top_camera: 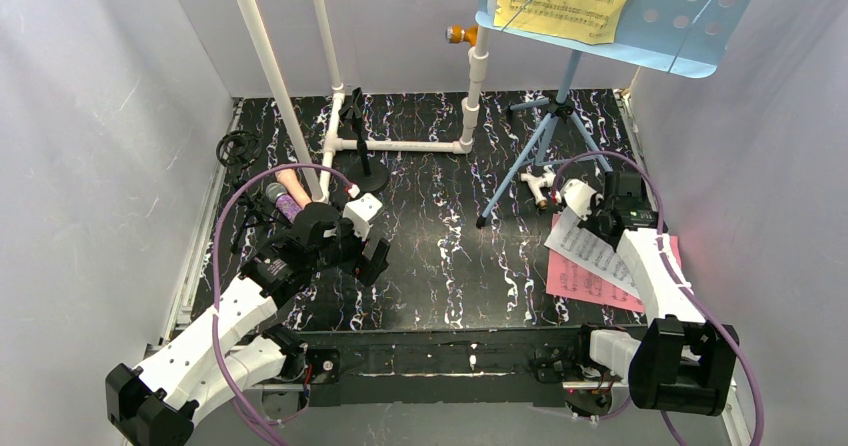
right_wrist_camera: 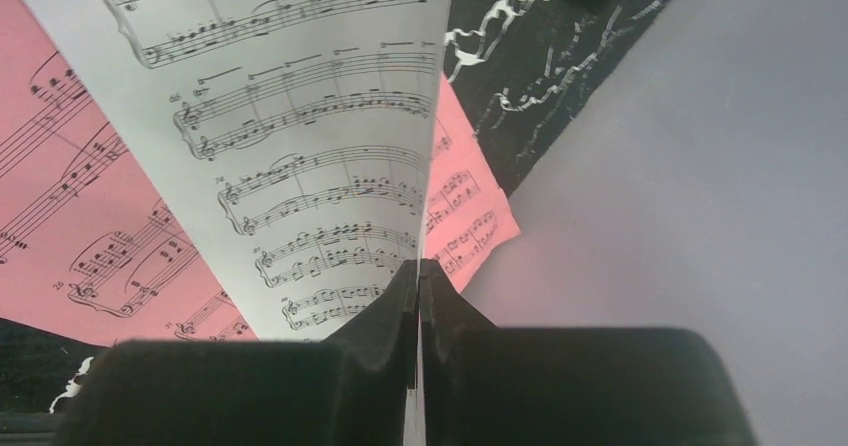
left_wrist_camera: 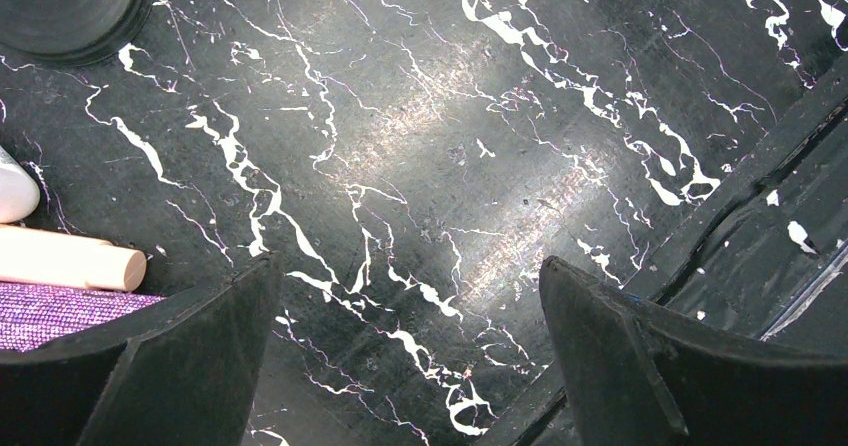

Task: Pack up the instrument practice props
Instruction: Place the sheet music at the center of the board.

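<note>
My right gripper (right_wrist_camera: 418,266) is shut on the edge of a white sheet-music page (right_wrist_camera: 300,116), which is lifted over a pink page (right_wrist_camera: 90,226) lying on the mat. From above, this gripper (top_camera: 600,231) sits at the right over both pages (top_camera: 590,256). My left gripper (top_camera: 372,258) is open and empty above bare mat (left_wrist_camera: 410,276). A pink microphone (left_wrist_camera: 70,261) and a glittery purple microphone (left_wrist_camera: 60,311) lie just to its left. A black round-base mount (top_camera: 362,176) stands behind them. A light-blue music rack (top_camera: 690,16) holds a yellow sheet (top_camera: 570,1).
A white pipe frame (top_camera: 400,146) stands at the back centre. The rack's blue tripod legs (top_camera: 545,146) spread at the back right. A black tripod mount (top_camera: 238,151) sits at the far left. Grey walls close in both sides.
</note>
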`<action>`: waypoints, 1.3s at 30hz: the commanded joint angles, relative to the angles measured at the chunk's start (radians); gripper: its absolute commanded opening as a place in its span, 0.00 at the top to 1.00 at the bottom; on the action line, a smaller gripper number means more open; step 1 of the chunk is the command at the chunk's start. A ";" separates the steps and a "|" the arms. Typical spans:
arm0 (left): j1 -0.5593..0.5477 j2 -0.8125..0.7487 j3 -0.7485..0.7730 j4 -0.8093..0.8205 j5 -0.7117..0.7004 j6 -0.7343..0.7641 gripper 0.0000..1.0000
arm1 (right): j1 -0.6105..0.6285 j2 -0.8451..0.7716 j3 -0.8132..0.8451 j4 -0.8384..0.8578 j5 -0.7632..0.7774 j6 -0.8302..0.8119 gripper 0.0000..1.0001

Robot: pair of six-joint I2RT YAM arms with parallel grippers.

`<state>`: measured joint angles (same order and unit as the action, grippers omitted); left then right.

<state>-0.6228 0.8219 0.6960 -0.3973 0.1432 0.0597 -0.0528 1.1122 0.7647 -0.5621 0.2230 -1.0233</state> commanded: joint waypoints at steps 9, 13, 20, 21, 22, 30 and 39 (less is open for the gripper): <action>0.006 -0.008 0.004 -0.008 0.018 0.003 0.00 | -0.016 -0.015 -0.060 0.032 -0.065 -0.150 0.96; 0.005 -0.009 0.005 -0.007 0.017 0.003 0.00 | -0.036 -0.074 -0.054 -0.024 -0.083 -0.184 0.96; 0.006 -0.007 0.005 -0.008 0.019 0.002 0.00 | -0.068 -0.210 -0.053 -0.111 -0.090 -0.294 0.97; 0.006 -0.007 0.005 -0.008 0.019 0.003 0.00 | -0.071 -0.220 -0.046 -0.140 -0.102 -0.306 0.97; 0.007 -0.007 0.005 -0.009 0.018 0.002 0.00 | -0.072 -0.232 -0.020 -0.199 -0.133 -0.325 0.97; 0.006 0.000 0.005 -0.009 0.017 0.003 0.00 | -0.073 -0.071 -0.041 -0.038 -0.132 -0.409 0.97; 0.006 -0.004 0.006 -0.008 0.021 0.004 0.00 | -0.084 -0.032 -0.056 0.112 -0.078 -0.307 0.56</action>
<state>-0.6228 0.8223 0.6960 -0.3973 0.1471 0.0597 -0.1310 1.0794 0.7101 -0.5671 0.1131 -1.3659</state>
